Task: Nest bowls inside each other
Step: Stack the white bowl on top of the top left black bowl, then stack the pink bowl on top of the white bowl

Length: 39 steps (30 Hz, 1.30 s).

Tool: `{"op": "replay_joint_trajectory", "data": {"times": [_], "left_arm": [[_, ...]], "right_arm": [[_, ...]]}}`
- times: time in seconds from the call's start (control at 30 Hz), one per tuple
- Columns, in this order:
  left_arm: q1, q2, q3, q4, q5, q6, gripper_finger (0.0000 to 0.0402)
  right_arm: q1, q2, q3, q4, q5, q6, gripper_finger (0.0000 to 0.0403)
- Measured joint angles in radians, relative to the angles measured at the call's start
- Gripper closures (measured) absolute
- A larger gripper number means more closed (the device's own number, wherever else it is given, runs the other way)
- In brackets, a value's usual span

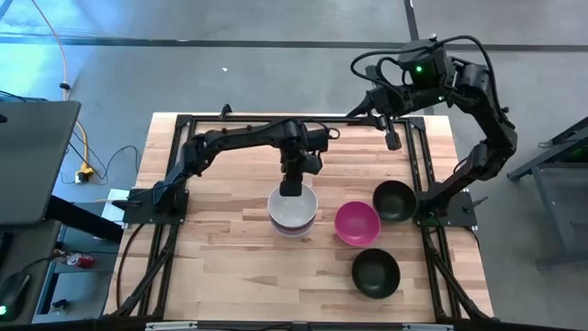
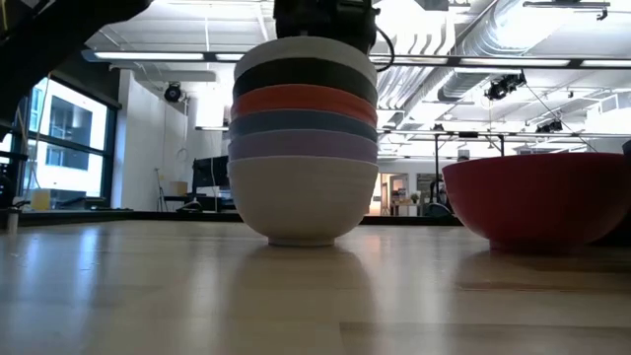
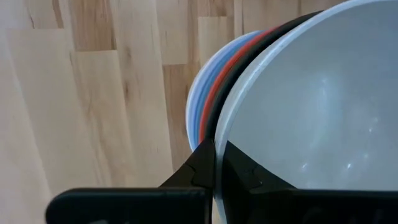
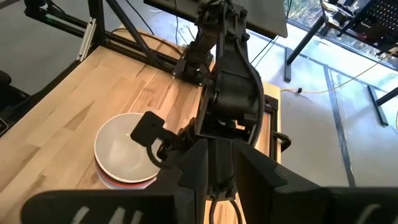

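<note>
From above, the pale wooden plank bench point(image 1: 220, 267) carries a stack of nested round bowls point(image 1: 293, 213) near its middle, topped by a smooth white bowl point(image 1: 292, 207). The left gripper point(image 1: 291, 187) reaches down onto the far rim of that top bowl. Toward the right edge sit three single bowls: a glossy magenta round bowl point(image 1: 357, 222) just beside the stack, a black round bowl point(image 1: 393, 199) behind it, and another black round bowl point(image 1: 376, 272) nearer the front edge. The right gripper point(image 1: 392, 139) hangs raised over the far right corner, well apart from every bowl.

At bench height, the stack point(image 2: 304, 148) shows banded rims from the bottom up: cream, lavender, blue, red-pink, black, then white. The magenta bowl point(image 2: 537, 197) stands to one side, apart from it.

The left wrist camera shows two dark fingers point(image 3: 204, 168) pinching the white bowl's point(image 3: 311, 99) thin rim, one inside and one outside, closed tight on it; black, red and blue rims lie just outside.

The right wrist camera shows the stack point(image 4: 127, 149) beneath the left arm point(image 4: 227, 87); the right fingers are slightly parted.
</note>
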Motion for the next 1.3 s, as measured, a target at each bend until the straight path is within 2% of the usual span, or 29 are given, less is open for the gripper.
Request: {"op": "replay_joint_trajectory", "data": {"times": [0.17,0.63,1.03,1.23,1.3], "left_arm": [[0.000,0.002,-0.008,-0.006,-0.053,-0.003,0.0401],[0.022,0.003,-0.038,0.001,-0.038,0.011,0.0394],[0.017,-0.038,0.001,-0.007,-0.028,0.045,0.0258],[0.030,-0.119,0.001,-0.086,-0.062,0.053,0.0220],[0.039,-0.167,0.001,-0.100,-0.068,0.050,0.0214]], "right_arm": [[0.000,-0.004,0.000,-0.002,-0.003,0.000,0.0336],[0.000,-0.004,0.000,-0.004,-0.016,-0.004,0.0336],[0.000,-0.004,0.000,-0.004,-0.019,-0.004,0.0336],[-0.001,-0.004,0.000,-0.027,-0.015,-0.001,0.0336],[-0.001,-0.004,-0.001,-0.044,0.014,0.011,0.0336]]}}
